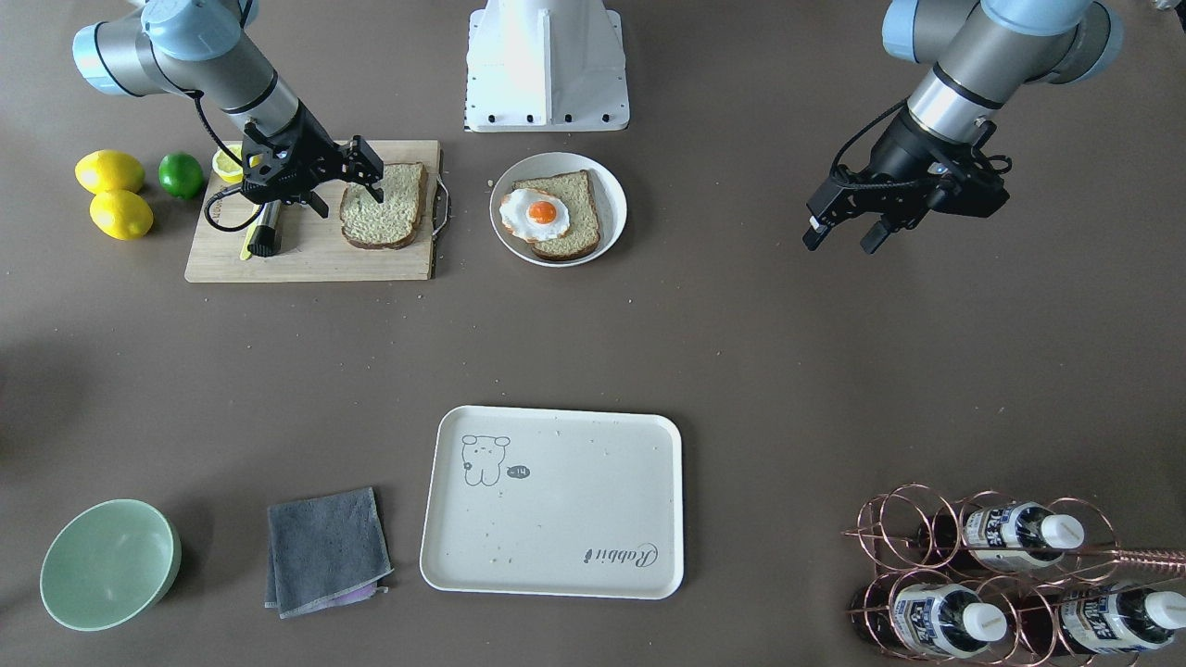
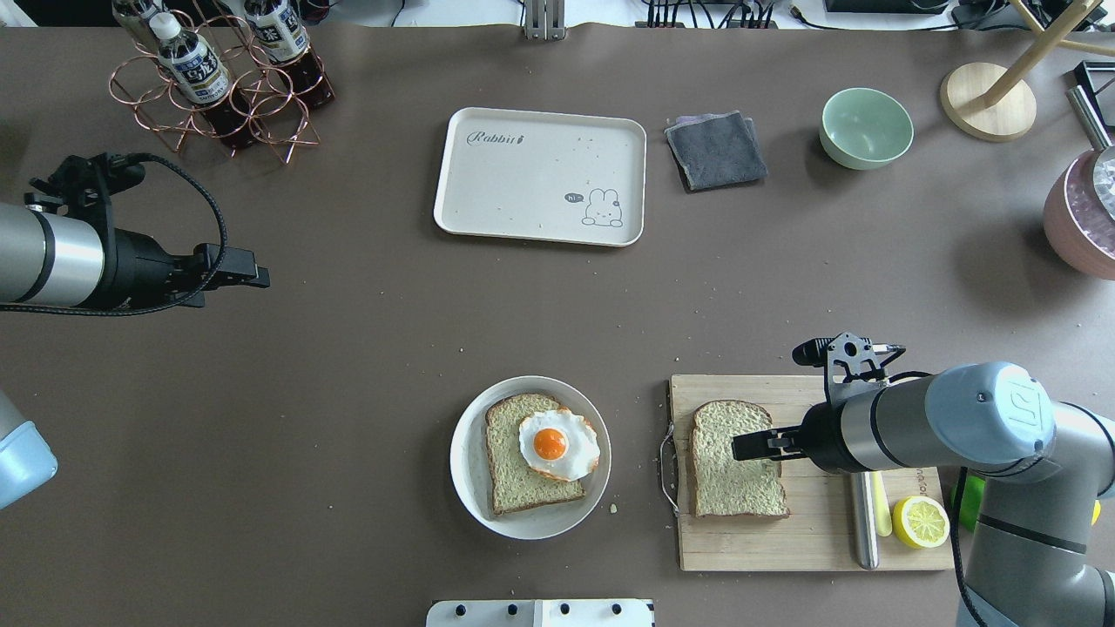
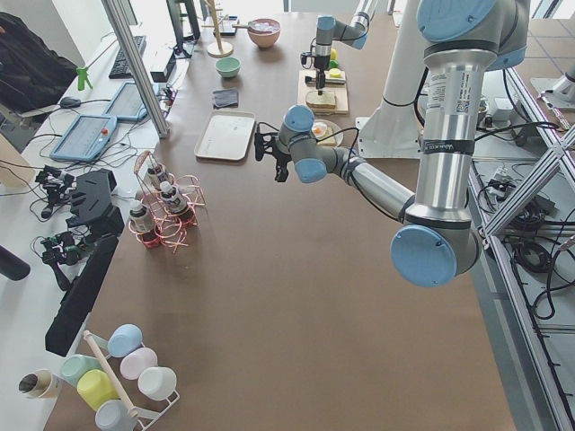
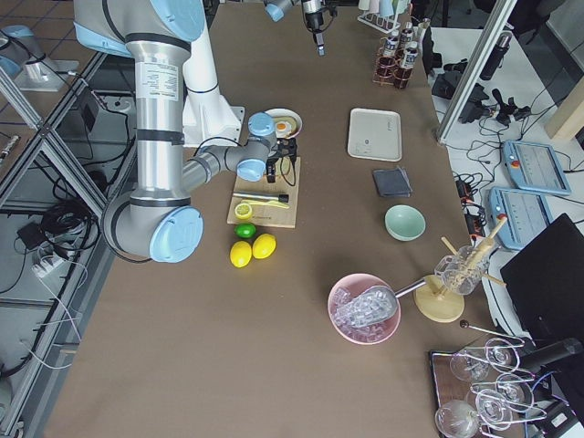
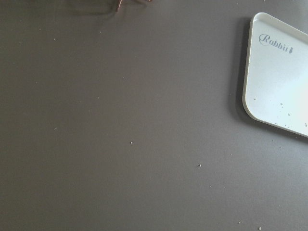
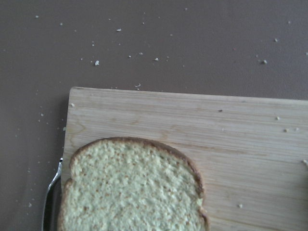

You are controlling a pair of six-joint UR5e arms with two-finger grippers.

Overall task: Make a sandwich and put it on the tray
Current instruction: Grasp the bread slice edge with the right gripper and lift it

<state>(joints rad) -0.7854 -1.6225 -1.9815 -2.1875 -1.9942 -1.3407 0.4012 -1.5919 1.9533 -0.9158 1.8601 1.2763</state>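
Observation:
The sandwich is in two parts. One bread slice with the fried egg on top lies on a round white plate at mid-table. The other bread slice lies flat on the wooden cutting board. My right gripper hovers open just above that slice's edge and holds nothing. The right wrist view shows only the bread slice and the board. The cream tray sits on the far side with nothing on it but crumbs. My left gripper hangs open over bare table.
A knife and a lemon half lie on the board. Two lemons and a lime sit beside it. Around the tray are a grey cloth, a green bowl and a copper bottle rack.

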